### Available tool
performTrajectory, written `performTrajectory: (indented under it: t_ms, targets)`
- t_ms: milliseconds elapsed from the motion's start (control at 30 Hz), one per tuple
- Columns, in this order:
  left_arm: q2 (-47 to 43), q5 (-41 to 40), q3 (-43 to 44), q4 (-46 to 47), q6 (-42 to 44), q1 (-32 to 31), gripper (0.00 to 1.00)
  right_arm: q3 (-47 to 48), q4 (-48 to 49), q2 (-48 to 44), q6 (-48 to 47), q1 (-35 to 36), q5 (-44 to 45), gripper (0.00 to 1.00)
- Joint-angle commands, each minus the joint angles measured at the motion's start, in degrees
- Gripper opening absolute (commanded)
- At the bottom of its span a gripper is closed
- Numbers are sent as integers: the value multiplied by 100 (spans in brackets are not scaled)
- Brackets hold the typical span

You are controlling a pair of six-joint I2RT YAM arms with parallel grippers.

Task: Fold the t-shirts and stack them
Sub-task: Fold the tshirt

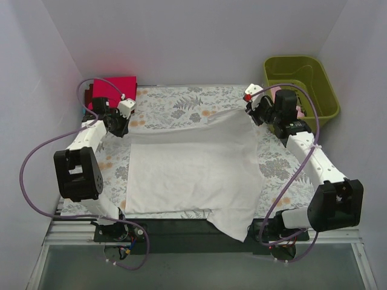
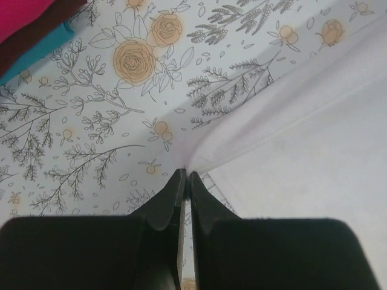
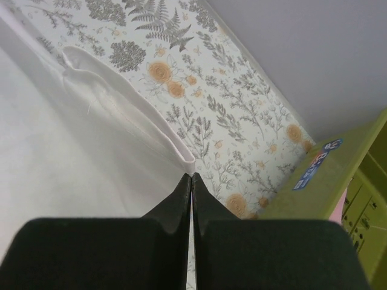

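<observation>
Indoors, white t-shirt (image 1: 193, 169) on floral tablecloth (image 1: 181, 103)

You are looking at what seems to be a robotics lab test cell rather than a home. Plain pale grey panel walls (image 1: 193, 36) box in a table under a white floral-printed cloth (image 1: 175, 99). Two black-and-white robot arms, left (image 1: 84, 140) and right (image 1: 309, 156), are bolted to a bare metal rail (image 1: 72, 232), trailing looped purple cables (image 1: 24, 181). An olive-green plastic basket (image 1: 290, 59) sits far right.
</observation>
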Motion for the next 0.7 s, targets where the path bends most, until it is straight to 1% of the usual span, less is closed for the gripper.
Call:
performTrajectory:
  t_ms: [0,33,133,267,300,400,533,667]
  targets:
    - [-634,9,-330,-181,638,36,0,-333,-418,-347,-74,13,-112,1]
    - [-817,26,-409,-338,830,36,0,-421,-454,-505,-108,22,-112,1]
    - [-1108,70,-752,-628,1043,35,0,-746,-577,-769,-266,31,-95,1]
    - [-1530,-26,-1323,-744,1219,27,0,-1194,-683,-1025,-486,40,-103,1]
    - [-1557,-79,-1576,-726,1210,27,0,-1404,-700,-1051,-530,40,-121,1]
    - [-1514,-115,-1868,-647,1097,27,0,-1678,-779,-1087,-680,92,-112,1]
    - [-1408,-141,-2105,-542,1000,27,0,-2205,-771,-1069,-926,198,-51,1]
    - [-1311,-114,-2220,-577,920,-8,0,-2373,-744,-929,-1014,373,72,1]
